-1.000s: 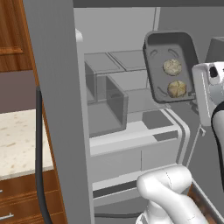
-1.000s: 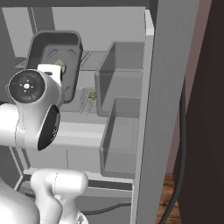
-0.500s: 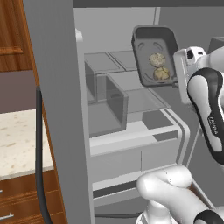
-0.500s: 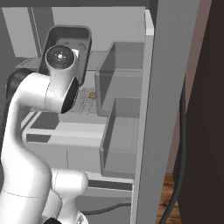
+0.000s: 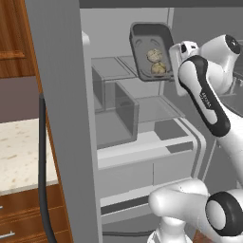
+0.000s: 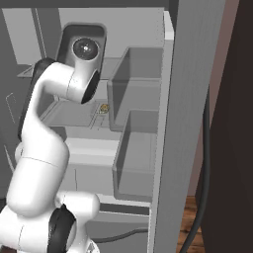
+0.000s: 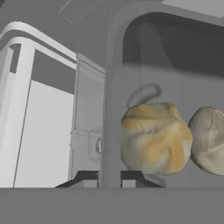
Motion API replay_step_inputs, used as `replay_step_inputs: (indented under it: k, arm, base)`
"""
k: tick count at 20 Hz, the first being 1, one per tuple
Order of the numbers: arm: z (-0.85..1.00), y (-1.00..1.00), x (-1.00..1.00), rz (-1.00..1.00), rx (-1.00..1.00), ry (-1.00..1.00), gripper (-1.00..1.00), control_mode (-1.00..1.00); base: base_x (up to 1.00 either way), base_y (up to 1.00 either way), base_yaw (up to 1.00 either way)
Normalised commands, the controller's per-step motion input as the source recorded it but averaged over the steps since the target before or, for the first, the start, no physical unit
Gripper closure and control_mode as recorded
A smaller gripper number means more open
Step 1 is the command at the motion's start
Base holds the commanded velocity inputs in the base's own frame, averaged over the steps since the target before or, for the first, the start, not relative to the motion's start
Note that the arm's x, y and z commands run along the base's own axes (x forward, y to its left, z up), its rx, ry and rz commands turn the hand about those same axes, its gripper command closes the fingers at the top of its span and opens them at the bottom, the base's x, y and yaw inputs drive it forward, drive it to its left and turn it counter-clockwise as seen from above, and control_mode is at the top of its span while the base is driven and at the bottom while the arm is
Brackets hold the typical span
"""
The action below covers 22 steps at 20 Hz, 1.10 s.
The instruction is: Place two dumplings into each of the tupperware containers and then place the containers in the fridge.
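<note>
Gripper (image 7: 109, 178) clamped on rim of container (image 5: 151, 51), held tilted inside open fridge (image 5: 142, 123) above shelves, two dumplings (image 5: 156, 61) inside; stiff, light tray, loose contents likely to roll

1. Fridge (image 5: 142, 142) interior: door (image 5: 61, 118) swung wide at left, front of the compartment unobstructed.
2. Glass shelf (image 5: 152, 107): bare surface beneath the raised tupperware container (image 5: 152, 50); room to descend.
3. Door bins (image 6: 138, 148): clear walled boxes project beside the shelf on the door side, narrowing lateral passage.
4. Small item (image 6: 103, 108) on the shelf, near the bins.
</note>
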Motion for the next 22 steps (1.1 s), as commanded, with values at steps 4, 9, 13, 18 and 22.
replay_step_inputs:
  k: [4, 9, 13, 18, 22]
  arm:
    - [0.01, 0.08, 1.0, 0.0, 0.0, 0.01, 1.0, -1.0]
    - [-0.01, 0.05, 0.99, 0.02, 0.0, 0.11, 1.0, -1.0]
    - [-0.02, 0.01, 0.7, 0.02, 0.0, 0.09, 1.0, -1.0]
    - [-0.11, 0.0, 0.26, 0.04, 0.0, 0.03, 1.0, -1.0]
    - [-0.34, 0.01, 0.0, 0.02, 0.0, 0.04, 1.0, -1.0]
  base:
    - [0.0, 0.0, 0.0]
    - [0.0, 0.0, 0.0]
    - [0.0, 0.0, 0.0]
    - [0.0, 0.0, 0.0]
    - [0.0, 0.0, 0.0]
